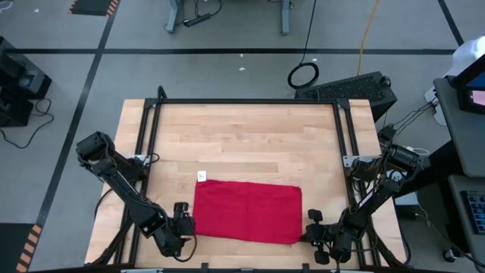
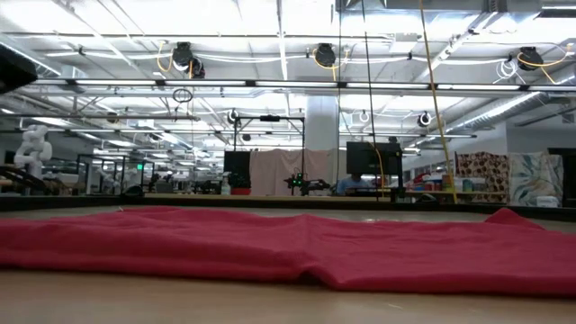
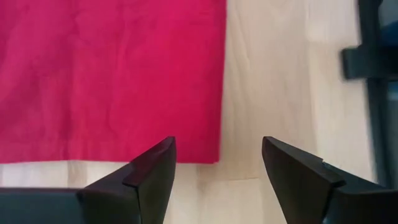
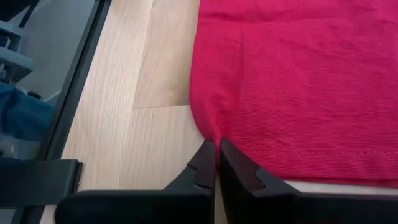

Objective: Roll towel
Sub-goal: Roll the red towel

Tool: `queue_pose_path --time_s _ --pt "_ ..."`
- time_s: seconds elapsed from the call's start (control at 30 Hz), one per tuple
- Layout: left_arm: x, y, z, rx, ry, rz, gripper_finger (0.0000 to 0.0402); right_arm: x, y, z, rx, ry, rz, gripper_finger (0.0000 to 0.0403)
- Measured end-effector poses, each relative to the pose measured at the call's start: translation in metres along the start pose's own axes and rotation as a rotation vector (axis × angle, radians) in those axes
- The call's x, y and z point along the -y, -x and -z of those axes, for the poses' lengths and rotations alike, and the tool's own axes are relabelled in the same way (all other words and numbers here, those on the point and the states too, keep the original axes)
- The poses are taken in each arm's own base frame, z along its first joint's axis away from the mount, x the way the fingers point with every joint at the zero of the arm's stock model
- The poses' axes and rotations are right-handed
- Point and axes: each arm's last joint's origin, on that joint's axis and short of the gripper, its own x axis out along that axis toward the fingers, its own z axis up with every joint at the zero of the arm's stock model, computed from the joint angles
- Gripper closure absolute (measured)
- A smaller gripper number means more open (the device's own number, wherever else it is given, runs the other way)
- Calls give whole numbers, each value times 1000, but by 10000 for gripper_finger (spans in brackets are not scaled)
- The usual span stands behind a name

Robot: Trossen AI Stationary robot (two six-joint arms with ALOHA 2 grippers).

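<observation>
Towel (image 1: 248,211): we see one bright red cloth lying flat on the wooden table (image 1: 242,136), near the front edge, spread between our two arms. A small white tag (image 1: 201,177) sits at its far left corner.

Long axis: it runs left to right across the table, so the short edges face the two grippers.

Left gripper (image 1: 182,222): it sits low at the towel's near left corner. In the left wrist view (image 3: 217,165) its fingers stand wide apart with nothing between them. The cloth's side edge lies just ahead of the gap, with bare wood under the other finger.

Right gripper (image 1: 317,235): it sits low at the towel's near right corner. In the right wrist view (image 4: 217,163) its fingers are pressed together at the hem. The cloth puckers just where the tips meet, so we judge a pinch of the corner is caught, though the fold itself is hidden between the tips.

Which arm is nearer: both are just beside their own corner; the right one touches the cloth, the left one does not yet.

Relation the next move turns on: the towel lies forward and inward from each gripper. We judge that the left fingers need to close on their corner before both ends of the near long edge can be lifted and turned over toward the far side.

Low view: the cloth (image 2: 288,247) lies low and nearly flat across the table, with a slight rise at one end.
</observation>
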Motion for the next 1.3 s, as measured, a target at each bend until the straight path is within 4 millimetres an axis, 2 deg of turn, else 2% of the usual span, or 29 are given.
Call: queue_pose_path --time_s 0.17,0.37,0.57,0.7,0.87,1.3 --pt "-2 -13 3 8 -2 3 147 0 0 0 -1 -1 -2 402" --pt "3 -28 1 24 -10 18 164 0 0 0 -2 -27 -7 403" --pt "3 -27 1 11 -12 15 183 -1 0 0 -2 -51 -9 403" --pt "11 -21 -7 18 -9 49 190 -1 0 0 -3 -53 -9 403" --pt "15 -19 -7 22 -3 59 199 -1 0 0 -3 -54 -9 403" --pt "12 -43 3 -39 15 -17 217 -1 0 0 -3 -53 -9 402"
